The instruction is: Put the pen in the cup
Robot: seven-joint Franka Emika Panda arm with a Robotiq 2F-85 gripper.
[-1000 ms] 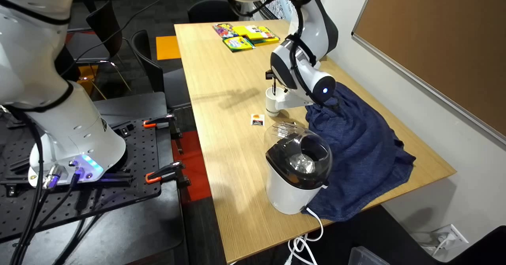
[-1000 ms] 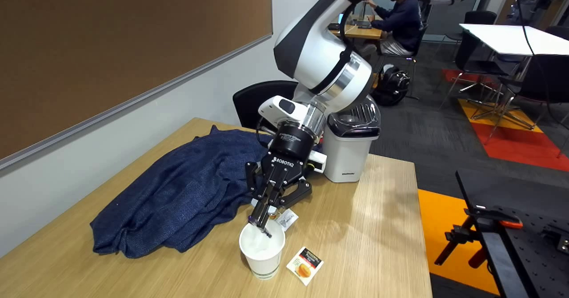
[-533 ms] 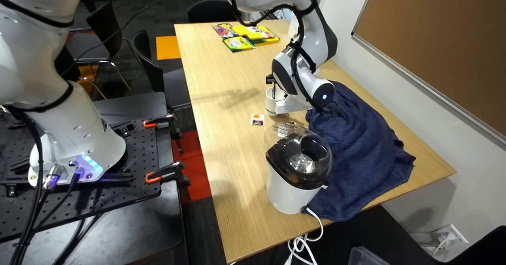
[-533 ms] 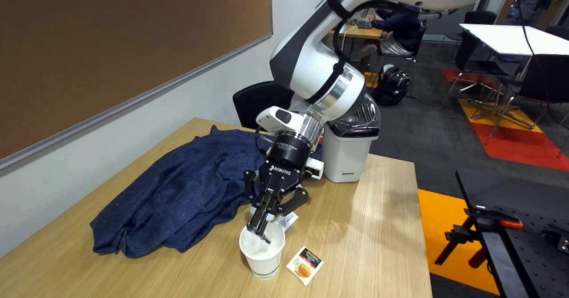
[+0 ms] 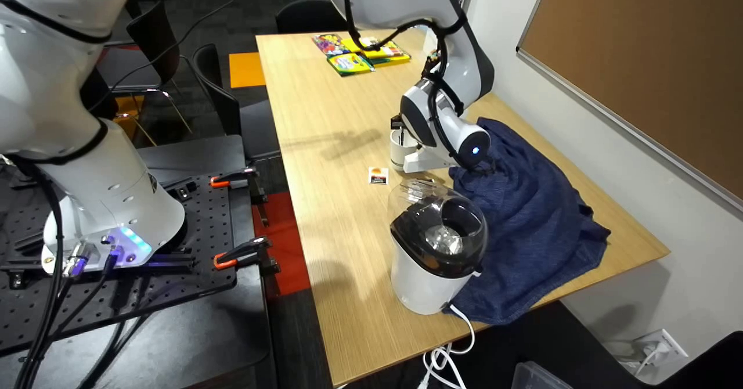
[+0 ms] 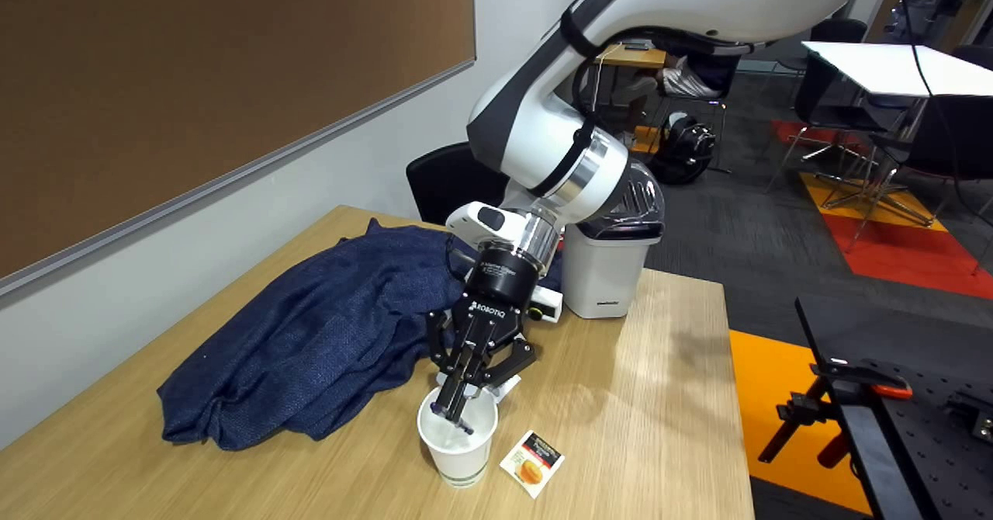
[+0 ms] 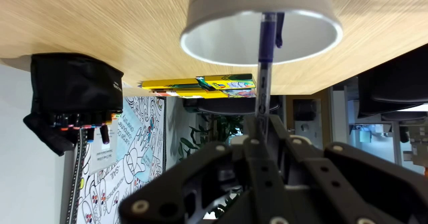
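The white cup [image 6: 461, 464] stands upright on the table and shows in both exterior views [image 5: 397, 155]. In the wrist view the cup [image 7: 230, 1] is at the top, its mouth facing my gripper. The pen [image 7: 266, 45] has a purple capped end and a clear barrel. My gripper [image 7: 264, 118] is shut on the pen's barrel, which stands out from the fingertips. The capped end reaches into the mouth and passes behind the near rim, so its end is hidden. In an exterior view the gripper [image 6: 451, 409] is tilted, fingertips at the mouth.
A blue cloth [image 6: 326, 341] lies beside the cup. A tea packet [image 6: 533, 462] lies close to the cup's foot. A white appliance with a dark top [image 5: 426, 284] stands near the table end. Yellow boxes [image 5: 351, 62] and a black marker pouch [image 7: 77, 83] are farther off.
My gripper has lowered a little and tilted, bringing the pen deeper into the cup's mouth. The arm's upper links have come down. The cup and packet have not moved.
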